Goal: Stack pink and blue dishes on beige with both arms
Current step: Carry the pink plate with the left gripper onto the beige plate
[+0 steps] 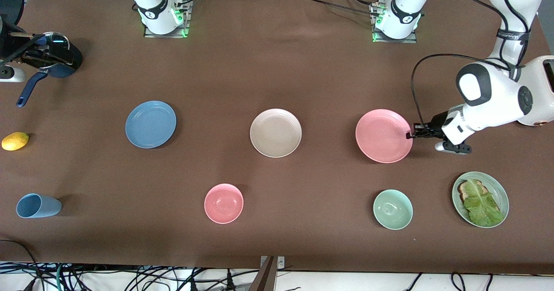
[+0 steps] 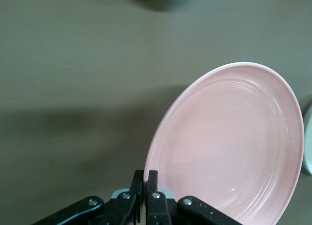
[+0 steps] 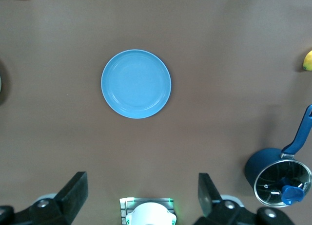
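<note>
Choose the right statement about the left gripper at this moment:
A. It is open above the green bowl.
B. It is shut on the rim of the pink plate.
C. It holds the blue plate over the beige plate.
B: the left gripper pinches the rim of the pink plate, its fingers shut on the edge in the left wrist view.

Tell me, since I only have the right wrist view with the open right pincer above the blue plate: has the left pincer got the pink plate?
Observer: Yes. The left pincer is shut on the rim of the pink plate, at the left arm's end of the table.
Operator: Is it lifted?
Observer: The left wrist view shows it tilted, with the gripped edge raised.
Operator: And the beige plate?
Observer: The beige plate lies bare on the table, between the blue plate and the pink one.
</note>
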You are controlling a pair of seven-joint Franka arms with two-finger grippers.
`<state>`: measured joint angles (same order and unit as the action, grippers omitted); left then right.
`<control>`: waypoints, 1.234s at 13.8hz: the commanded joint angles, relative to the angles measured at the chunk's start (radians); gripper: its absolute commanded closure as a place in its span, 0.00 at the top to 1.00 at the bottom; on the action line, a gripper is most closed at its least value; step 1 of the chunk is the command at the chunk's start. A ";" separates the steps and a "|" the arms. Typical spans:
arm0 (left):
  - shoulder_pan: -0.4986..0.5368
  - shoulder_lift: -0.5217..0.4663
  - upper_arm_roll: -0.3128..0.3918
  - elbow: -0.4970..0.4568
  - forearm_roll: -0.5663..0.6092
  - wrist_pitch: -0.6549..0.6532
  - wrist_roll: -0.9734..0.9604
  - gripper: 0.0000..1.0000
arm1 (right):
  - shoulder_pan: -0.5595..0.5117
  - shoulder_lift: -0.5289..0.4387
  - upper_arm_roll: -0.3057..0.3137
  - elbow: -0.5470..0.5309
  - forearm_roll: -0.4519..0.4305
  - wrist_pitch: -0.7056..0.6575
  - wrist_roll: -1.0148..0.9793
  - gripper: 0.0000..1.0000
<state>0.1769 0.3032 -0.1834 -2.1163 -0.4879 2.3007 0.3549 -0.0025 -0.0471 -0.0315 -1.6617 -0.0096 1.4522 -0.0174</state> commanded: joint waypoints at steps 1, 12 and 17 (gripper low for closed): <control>-0.062 -0.024 -0.037 -0.008 -0.023 0.028 -0.042 0.00 | -0.007 -0.008 0.002 -0.006 0.003 0.004 -0.001 1.00; -0.385 0.054 -0.038 0.094 0.123 0.125 -0.548 0.00 | -0.007 -0.008 0.002 -0.006 0.002 0.002 -0.001 1.00; -0.511 0.138 -0.025 0.157 0.123 0.193 -0.691 0.00 | -0.007 -0.008 0.002 -0.006 0.003 0.002 -0.001 1.00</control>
<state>-0.2893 0.3922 -0.2264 -2.0106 -0.3903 2.4775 -0.2755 -0.0026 -0.0471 -0.0315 -1.6617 -0.0095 1.4524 -0.0174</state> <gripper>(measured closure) 0.947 0.000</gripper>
